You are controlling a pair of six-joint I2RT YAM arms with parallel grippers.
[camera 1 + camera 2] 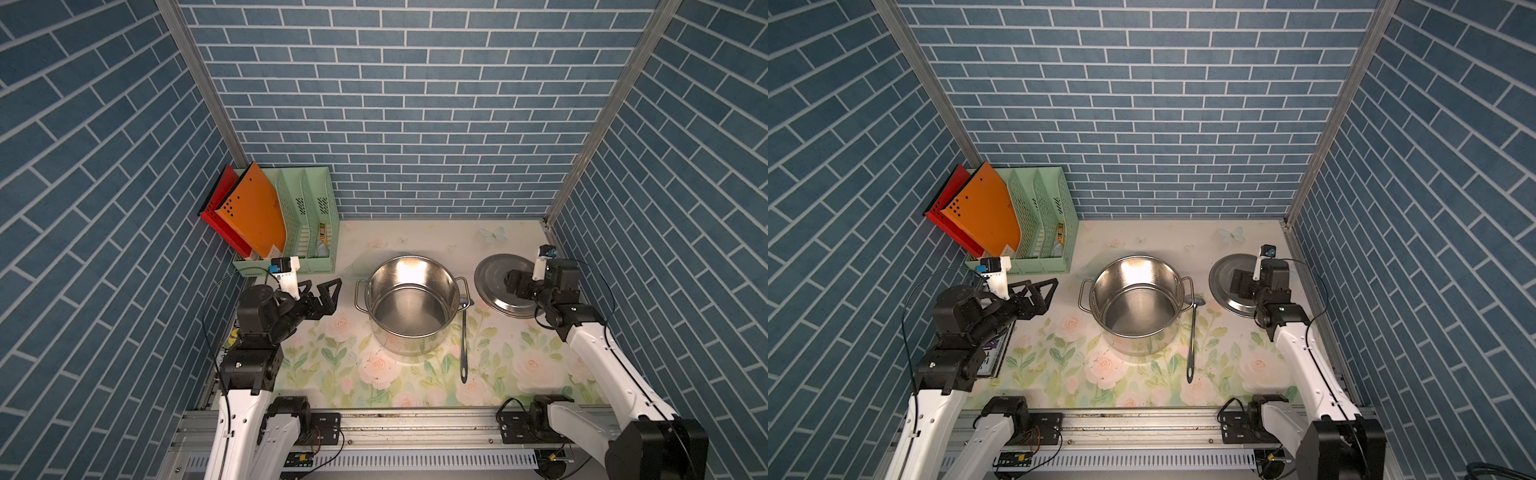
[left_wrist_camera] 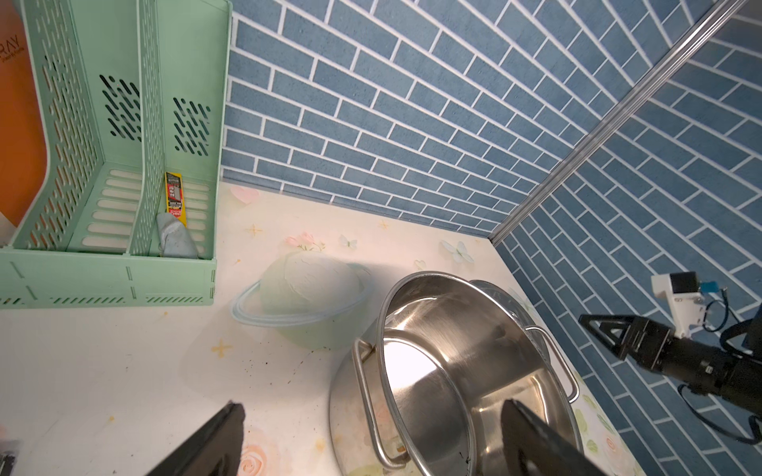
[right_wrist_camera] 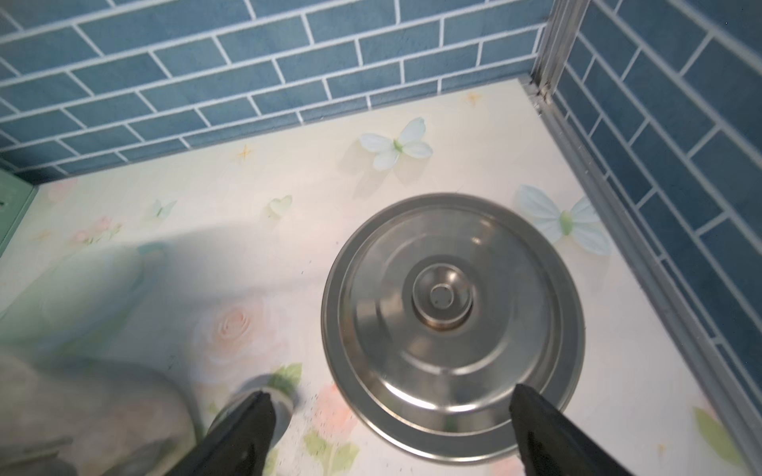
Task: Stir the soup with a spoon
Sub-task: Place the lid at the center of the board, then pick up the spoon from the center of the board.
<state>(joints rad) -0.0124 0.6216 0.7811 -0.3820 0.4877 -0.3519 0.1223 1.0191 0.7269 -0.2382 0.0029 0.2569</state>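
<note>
The steel pot stands mid-table with its lid off; its inside is bare and shiny, and no soup shows. Flat on the table just right of it lies the spoon, bowl beside the pot's right handle, dark handle towards the front edge. My left gripper hovers open left of the pot, holding nothing. Open and empty, my right gripper hangs over the near edge of the lid. The spoon's bowl peeks out behind one finger.
The round steel lid rests knob up at the right, near the side wall. A green file rack with orange and red folders stands in the back left corner. Blue brick walls close three sides; a metal rail runs along the front.
</note>
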